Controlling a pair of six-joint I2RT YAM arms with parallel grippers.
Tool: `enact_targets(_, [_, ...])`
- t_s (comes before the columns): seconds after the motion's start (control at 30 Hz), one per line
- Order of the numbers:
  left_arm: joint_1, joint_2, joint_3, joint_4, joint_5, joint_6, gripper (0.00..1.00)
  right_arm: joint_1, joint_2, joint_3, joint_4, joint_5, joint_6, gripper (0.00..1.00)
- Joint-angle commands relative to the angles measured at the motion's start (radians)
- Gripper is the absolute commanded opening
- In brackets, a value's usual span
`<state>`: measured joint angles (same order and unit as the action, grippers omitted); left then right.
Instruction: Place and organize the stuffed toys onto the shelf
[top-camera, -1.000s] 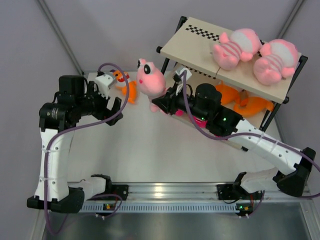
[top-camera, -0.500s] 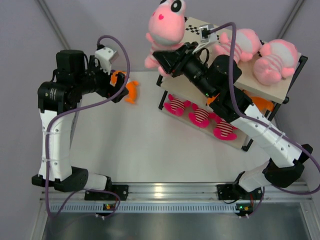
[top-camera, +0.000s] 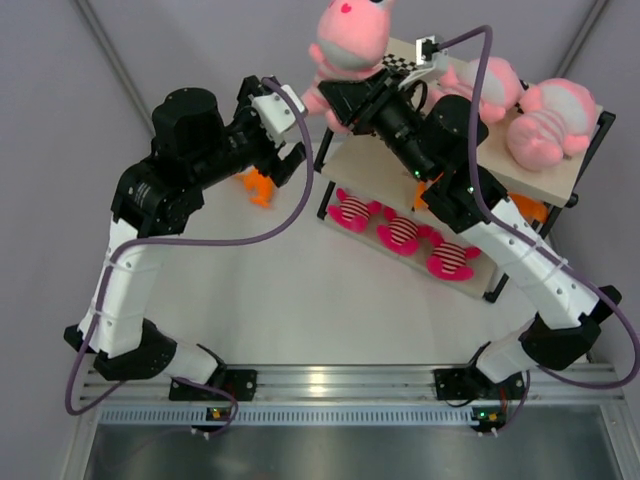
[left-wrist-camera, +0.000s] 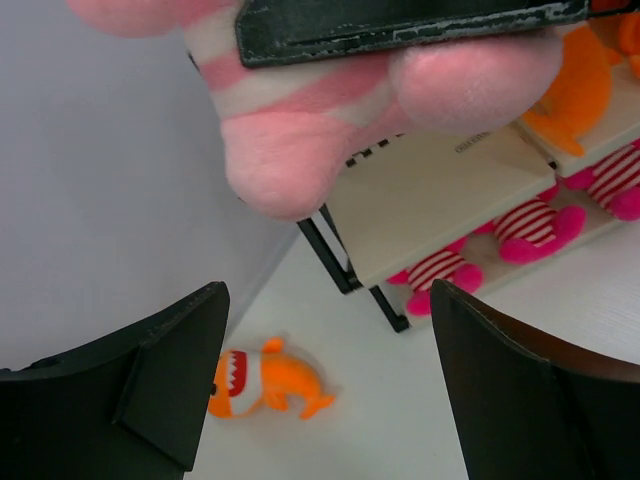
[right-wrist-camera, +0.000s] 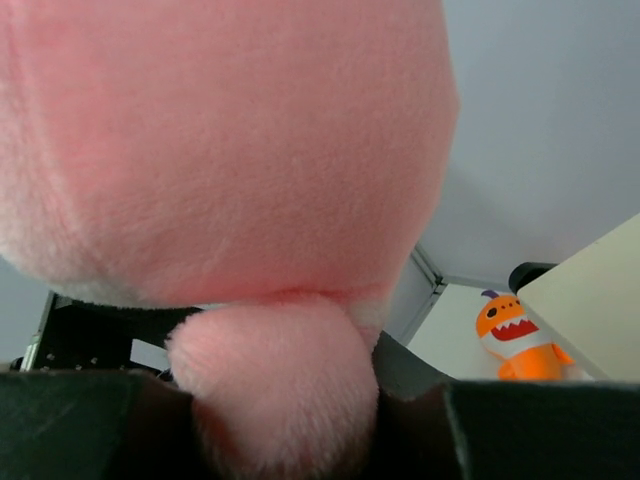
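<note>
Pale grey walls closed in a white table (top-camera: 280, 310), with the shelf (top-camera: 497, 143) standing at its far right. The right jaws were clamped on a big pale-pink striped plush (top-camera: 350, 45) and held it in the air over the left end of the top board, by the checker strip (top-camera: 400, 62). In the left wrist view a black finger pressed across its striped body, and in the right wrist view pink fur filled much of the picture. Two more pink striped plushes (top-camera: 485, 85) (top-camera: 550, 120) lay on the right part of the top board, just beside each other. Orange fish (left-wrist-camera: 580, 90) sat on the middle board, and three magenta striped toys (top-camera: 400, 232) lay in a row on the lowest one. The left jaws stood wide apart and empty, raised just left of the held plush. Below them one orange fish (left-wrist-camera: 262, 380) lay on the table, near the shelf's left end.
</note>
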<state>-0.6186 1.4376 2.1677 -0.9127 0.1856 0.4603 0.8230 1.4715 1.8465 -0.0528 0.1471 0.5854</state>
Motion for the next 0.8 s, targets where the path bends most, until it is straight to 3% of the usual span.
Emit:
enact_targets(0.0, [-0.004,0.044,0.079,0.161,-0.083,0.161,0.87,-0.039,0.013,0.088,0.056,-0.001,0.05,0.0])
enact_targets(0.23, [-0.009,0.021,0.014,0.167,0.015,0.562,0.81,-0.078,0.052,0.126,0.059,-0.023,0.088,0.0])
enact_targets(0.27, [-0.009,0.005,-0.043,0.169,0.072,0.704,0.8,-0.078,0.053,0.129,0.06,-0.021,0.091,0.0])
enact_targets(0.37, [-0.009,-0.078,-0.19,0.25,0.133,0.921,0.8,-0.078,0.058,0.117,0.076,-0.018,0.103,0.0])
enact_targets(0.47, [-0.009,-0.132,-0.296,0.401,0.144,0.995,0.8,-0.079,0.056,0.099,0.096,-0.023,0.117,0.0])
enact_targets(0.77, [-0.01,-0.117,-0.29,0.459,0.199,1.058,0.77,-0.081,0.016,0.01,0.131,-0.04,0.123,0.0])
